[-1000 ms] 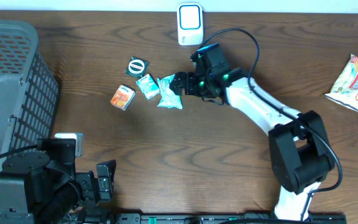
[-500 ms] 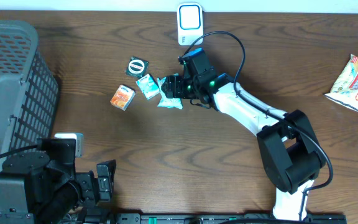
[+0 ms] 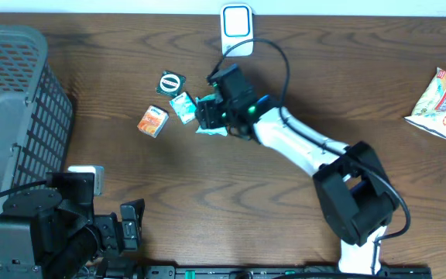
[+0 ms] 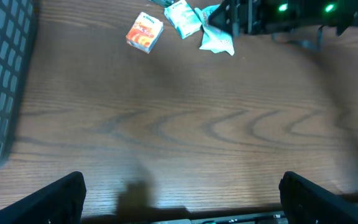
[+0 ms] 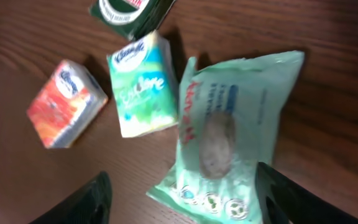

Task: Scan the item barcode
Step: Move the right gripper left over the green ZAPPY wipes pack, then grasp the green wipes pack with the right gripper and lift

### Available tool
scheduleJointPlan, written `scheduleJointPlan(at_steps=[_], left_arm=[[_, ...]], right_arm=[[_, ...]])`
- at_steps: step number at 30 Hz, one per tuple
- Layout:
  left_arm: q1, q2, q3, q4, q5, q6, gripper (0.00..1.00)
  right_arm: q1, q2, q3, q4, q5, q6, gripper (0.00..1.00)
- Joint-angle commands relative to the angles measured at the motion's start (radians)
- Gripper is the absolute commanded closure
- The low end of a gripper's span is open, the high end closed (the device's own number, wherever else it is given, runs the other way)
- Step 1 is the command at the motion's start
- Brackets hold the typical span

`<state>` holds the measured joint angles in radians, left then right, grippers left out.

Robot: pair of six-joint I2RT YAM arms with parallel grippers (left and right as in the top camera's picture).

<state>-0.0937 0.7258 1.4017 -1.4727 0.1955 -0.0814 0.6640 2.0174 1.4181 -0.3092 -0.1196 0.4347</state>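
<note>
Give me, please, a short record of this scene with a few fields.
device: white scanner at the far table edge
target: green wipes pack, flat on the table
neighbours: teal tissue pack, orange tissue pack, square dark green pack
right jaws: open, either side of the wipes pack, not gripping
left jaws: open, empty, near the basket
elsewhere: snack bag at the overhead view's right edge

Mock shop checkout on a robot test bench. Wood-grain table [image 3: 207, 194]. Small retail packs: green wipes pack [image 5: 229, 130] between the right gripper [image 5: 188, 198] jaws, teal tissue pack [image 5: 143, 84] and orange tissue pack [image 5: 64, 102] just left of them. White barcode scanner [image 3: 236, 29] near, off to one side of the jaws. Grey mesh shopping basket [image 3: 14, 101] well to the left. Snack bag [image 3: 440, 102] well to the right.
</note>
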Motion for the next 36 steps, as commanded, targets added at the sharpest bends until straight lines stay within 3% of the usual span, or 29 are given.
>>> scheduleJointPlan(at_steps=[1,7,16,24,28,36], left_arm=[[0.000,0.002,0.003,0.000,-0.010,-0.006,0.02],[0.000,0.002,0.003,0.000,-0.010,-0.006,0.02],[0.000,0.002,0.003,0.000,-0.010,-0.006,0.02],[0.000,0.002,0.003,0.000,-0.010,-0.006,0.02],[0.000,0.002,0.003,0.000,-0.010,-0.006,0.02],[0.000,0.002,0.003,0.000,-0.010,-0.006,0.02]], right_arm=[[0.064,0.014,0.020,-0.005,0.180,-0.032,0.36],[0.123,0.024,0.020,-0.009,0.389,-0.032,0.35],[0.135,0.128,0.020,-0.019,0.391,-0.032,0.34],[0.129,0.110,0.021,-0.080,0.461,-0.032,0.47],[0.105,0.062,0.022,-0.174,0.534,-0.031,0.47],[0.076,-0.079,0.022,-0.301,0.572,-0.029,0.36]])
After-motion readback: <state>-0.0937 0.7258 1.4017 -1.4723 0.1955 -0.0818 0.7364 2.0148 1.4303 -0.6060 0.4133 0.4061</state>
